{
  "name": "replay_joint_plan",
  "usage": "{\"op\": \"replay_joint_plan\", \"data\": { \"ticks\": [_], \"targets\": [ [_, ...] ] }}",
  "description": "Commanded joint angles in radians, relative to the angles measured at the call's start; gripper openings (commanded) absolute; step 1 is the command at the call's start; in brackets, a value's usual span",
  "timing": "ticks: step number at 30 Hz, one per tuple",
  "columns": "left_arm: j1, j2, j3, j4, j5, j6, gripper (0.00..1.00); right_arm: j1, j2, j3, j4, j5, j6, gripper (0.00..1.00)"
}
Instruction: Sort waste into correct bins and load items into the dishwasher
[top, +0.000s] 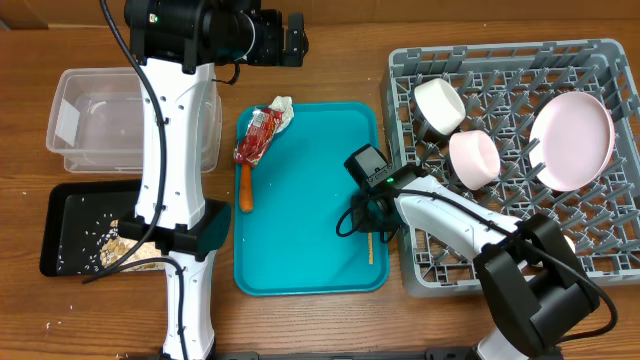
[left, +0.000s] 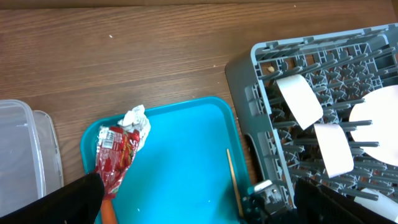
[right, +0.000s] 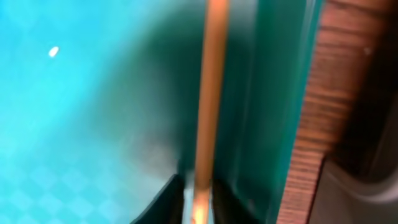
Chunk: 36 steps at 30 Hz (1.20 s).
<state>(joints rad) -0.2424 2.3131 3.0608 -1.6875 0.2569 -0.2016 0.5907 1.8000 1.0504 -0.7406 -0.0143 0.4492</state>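
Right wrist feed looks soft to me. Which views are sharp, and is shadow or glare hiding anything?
Right wrist: very close, blurred throughout; the chopstick and teal tray are soft-edged, with a dark shadow beside the stick. Left wrist: sharp, even light, the red wrapper readable. Overhead: sharp, no strong glare; the left arm covers part of the black tray.

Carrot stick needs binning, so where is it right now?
In the overhead view, the carrot stick lies on the teal tray's left edge, just below the red wrapper.
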Motion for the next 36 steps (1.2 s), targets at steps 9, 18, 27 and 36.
{"op": "replay_joint_plan", "data": {
  "ticks": [9, 18, 27, 36],
  "targets": [
    [-0.006, 0.005, 0.003, -0.002, -0.005, 0.023, 1.00, -0.002, -0.032, 0.314, -0.270, -0.031, -0.034, 0.04],
    [-0.008, 0.005, 0.003, -0.002, -0.005, 0.023, 1.00, -0.132, -0.070, 0.559, -0.459, 0.103, -0.148, 0.04],
    [-0.007, 0.005, 0.003, -0.002, -0.005, 0.023, 1.00, -0.290, -0.068, 0.540, -0.464, 0.100, -0.241, 0.04],
    [-0.006, 0.005, 0.003, -0.002, -0.005, 0.023, 1.00, -0.287, -0.023, 0.396, -0.394, 0.047, -0.320, 0.04]
  ]
}}
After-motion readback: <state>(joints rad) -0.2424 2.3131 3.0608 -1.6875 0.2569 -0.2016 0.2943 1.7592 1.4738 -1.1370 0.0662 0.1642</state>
